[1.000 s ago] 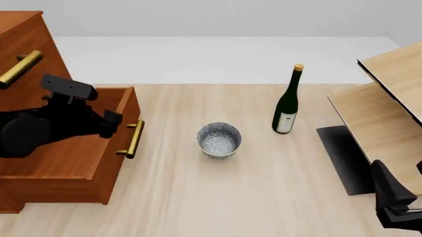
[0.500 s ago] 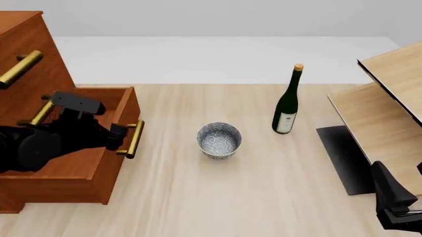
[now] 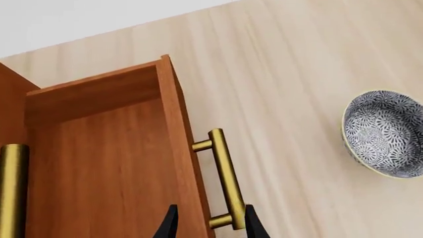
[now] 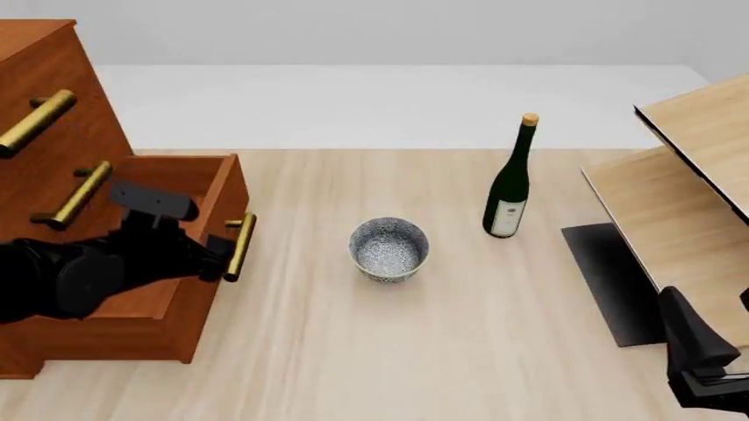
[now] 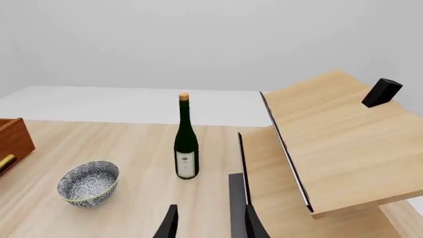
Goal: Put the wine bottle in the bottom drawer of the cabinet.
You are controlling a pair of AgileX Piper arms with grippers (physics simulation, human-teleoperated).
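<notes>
Left gripper (image 3: 206, 225): fingers slightly parted, straddling the brass handle (image 4: 240, 246) of the pulled-out bottom drawer (image 4: 175, 263), cabinet (image 4: 53, 105) at far left. Speckled bowl (image 4: 388, 248): table (image 4: 387, 351) centre. Wine bottle (image 4: 510, 182): upright, right of bowl, well apart from both grippers. Right gripper (image 5: 206, 225): near right corner, narrowly open, empty.

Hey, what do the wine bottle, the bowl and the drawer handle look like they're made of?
The wine bottle looks like glossy dark green glass, with a tan cork-like top and a white paper-like label. The bowl seems glazed ceramic, judging by its fine blue-and-white speckled pattern. The drawer handle looks like brushed brass: a golden bar with a soft sheen.
</notes>
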